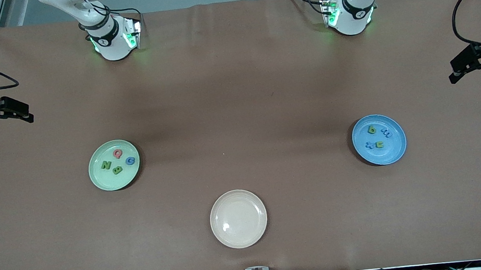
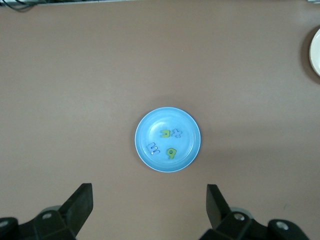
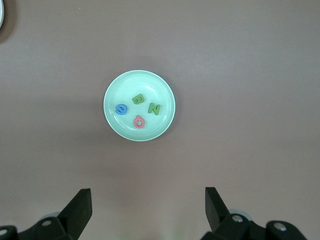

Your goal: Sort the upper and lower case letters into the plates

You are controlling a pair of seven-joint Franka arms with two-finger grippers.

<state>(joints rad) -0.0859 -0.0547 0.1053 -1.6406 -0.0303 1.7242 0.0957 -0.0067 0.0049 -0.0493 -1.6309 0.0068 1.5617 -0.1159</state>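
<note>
Pale green plate (image 1: pixel 99 175): holds Q (image 1: pixel 117 153), G (image 1: pixel 130 160), N (image 1: pixel 105 165), B (image 1: pixel 117 169). Blue plate (image 1: pixel 394 151): holds b (image 1: pixel 372 130), m (image 1: pixel 386 133), x (image 1: pixel 370 144), E (image 1: pixel 380 143). Cream plate (image 1: pixel 238 218): whole only in front view. Left gripper (image 2: pixel 150 205) and right gripper (image 3: pixel 148 205): spread wide, empty, waiting at table ends.

Even overhead light, soft shadows, sharp focus throughout.

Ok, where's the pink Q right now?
The pink Q lies in the pale green plate toward the right arm's end of the table, beside the blue G and farther from the front camera than the green B.
</note>
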